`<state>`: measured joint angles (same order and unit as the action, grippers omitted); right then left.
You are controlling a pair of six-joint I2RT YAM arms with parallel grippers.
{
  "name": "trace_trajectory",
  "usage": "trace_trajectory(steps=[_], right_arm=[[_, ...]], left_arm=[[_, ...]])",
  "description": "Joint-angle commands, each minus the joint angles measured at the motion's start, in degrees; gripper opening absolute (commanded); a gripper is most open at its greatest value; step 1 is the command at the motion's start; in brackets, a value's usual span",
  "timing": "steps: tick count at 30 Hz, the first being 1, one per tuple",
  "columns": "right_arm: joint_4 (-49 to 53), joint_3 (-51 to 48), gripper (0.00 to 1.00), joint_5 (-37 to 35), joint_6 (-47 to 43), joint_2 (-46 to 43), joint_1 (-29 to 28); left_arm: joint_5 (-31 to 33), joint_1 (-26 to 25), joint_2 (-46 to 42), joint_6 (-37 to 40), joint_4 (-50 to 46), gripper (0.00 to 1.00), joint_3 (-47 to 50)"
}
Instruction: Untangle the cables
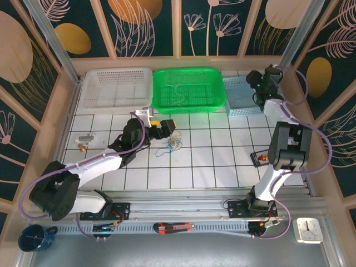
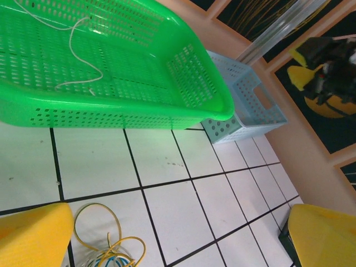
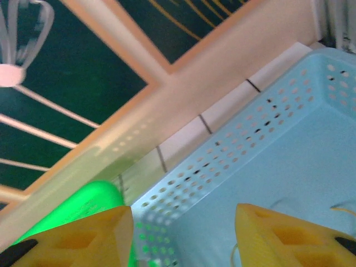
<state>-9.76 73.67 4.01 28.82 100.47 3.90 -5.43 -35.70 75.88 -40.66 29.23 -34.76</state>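
A small clump of cables (image 1: pixel 173 146) in blue, yellow and whitish strands lies on the white tiled table (image 1: pixel 211 167); the left wrist view has the clump (image 2: pixel 108 249) at its bottom edge. My left gripper (image 1: pixel 163 128) hovers just behind it, open, the clump near the left finger (image 2: pixel 33 236). One whitish cable (image 2: pixel 78 50) lies loose in the green basket (image 1: pixel 189 103). My right gripper (image 3: pixel 183 239) is open above the pale blue basket (image 3: pixel 289 167), nothing between its yellow fingers (image 3: pixel 83 239). A thin pale strand (image 3: pixel 340 208) lies on that basket's floor.
A white basket (image 1: pixel 117 105) stands left of the green one. Small metal parts (image 1: pixel 84 137) lie at the table's left, a dark packet (image 1: pixel 260 158) at its right. On the near rail are a cutter (image 1: pixel 173 227), a clock (image 1: pixel 308 229) and a blue cup (image 1: pixel 34 238).
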Motion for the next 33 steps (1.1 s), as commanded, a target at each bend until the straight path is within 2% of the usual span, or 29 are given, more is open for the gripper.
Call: trace_trajectory(steps=[1, 5, 10, 14, 18, 23, 29, 33], right_arm=[[-1.4, -4.6, 0.51, 4.2, 0.3, -6.3, -3.7], [-3.1, -12.6, 0.51, 6.9, 1.0, -12.0, -10.7], [-2.0, -19.5, 0.50, 7.9, -1.2, -15.5, -22.4], [1.7, -21.5, 0.50, 7.8, -5.7, -15.1, -31.3], [4.9, -22.0, 0.51, 8.2, -12.8, -13.1, -37.4], [7.1, -22.4, 0.52, 10.3, -18.9, -10.0, -41.0], [5.6, -24.5, 0.54, 14.1, -22.4, -8.6, -43.6], [5.4, -23.7, 0.54, 14.3, -23.9, -6.1, -44.5]], left_arm=[[1.3, -0.2, 0.1, -2.1, -1.1, 0.99, 1.0], [2.2, 0.4, 1.7, -5.5, -0.8, 0.99, 2.4], [-0.7, 4.3, 2.3, -10.0, 1.6, 0.99, 5.1], [-2.5, 7.7, 1.2, -10.9, 2.1, 0.99, 7.0], [-2.7, 8.5, -0.1, -9.6, 1.0, 0.99, 7.5], [-4.0, 8.6, 0.1, -9.6, 1.4, 0.99, 7.6], [-5.9, 8.6, 1.5, -9.9, 2.1, 0.99, 6.6], [-6.3, 8.7, 2.6, -9.6, 2.0, 0.99, 6.0]])
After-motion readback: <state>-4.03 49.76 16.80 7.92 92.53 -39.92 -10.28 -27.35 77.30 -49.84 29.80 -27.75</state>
